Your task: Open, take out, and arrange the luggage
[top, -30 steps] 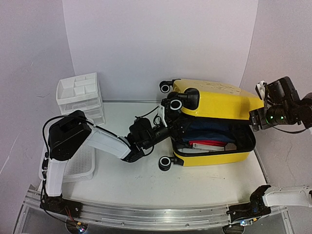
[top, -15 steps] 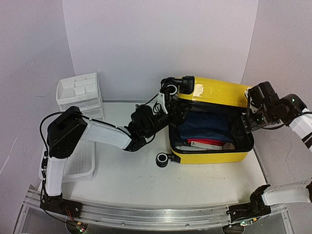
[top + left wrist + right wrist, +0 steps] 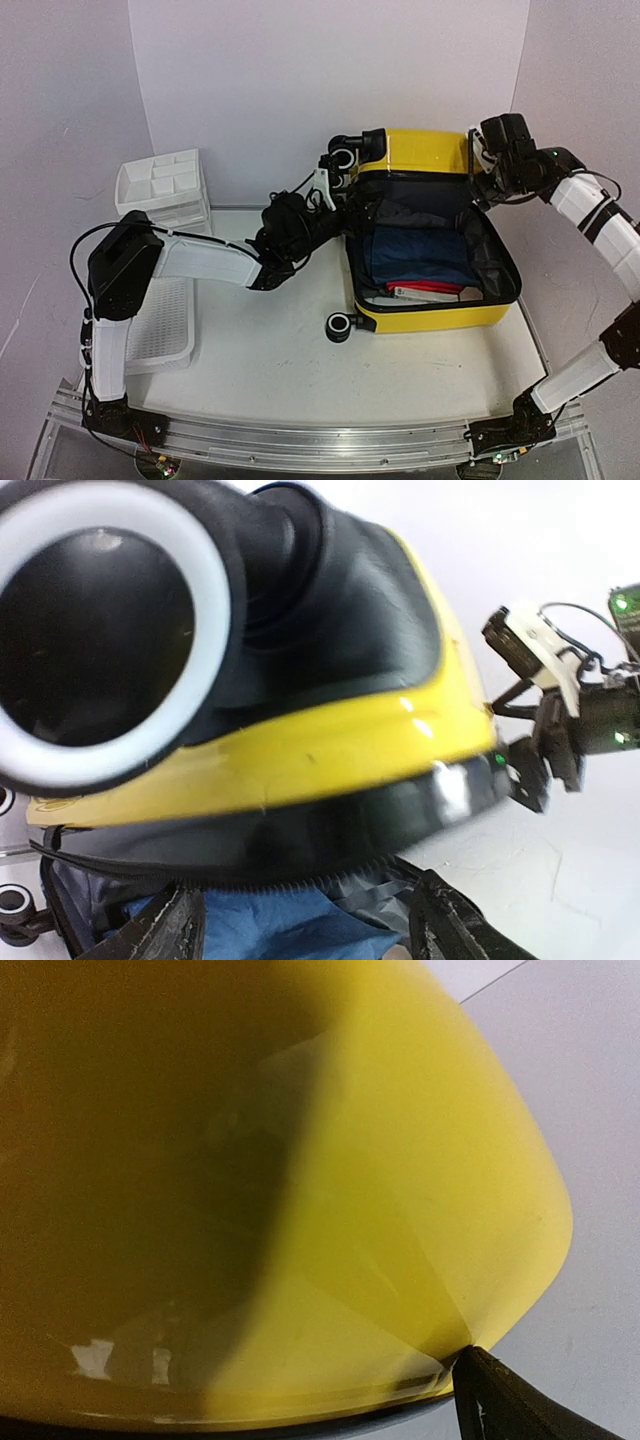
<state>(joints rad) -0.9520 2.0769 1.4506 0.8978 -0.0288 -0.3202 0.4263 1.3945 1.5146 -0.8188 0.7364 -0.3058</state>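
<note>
At centre right on the tabletop, the lid of the luggage has swung from half-shut to nearly upright, with the left gripper and right gripper bracing it, jaws wide, so unpacking can begin.

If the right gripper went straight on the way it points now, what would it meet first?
Most likely the raised yellow lid of the luggage: its shell fills the right wrist view directly ahead of the right gripper. The remaining gap is unclear.
</note>
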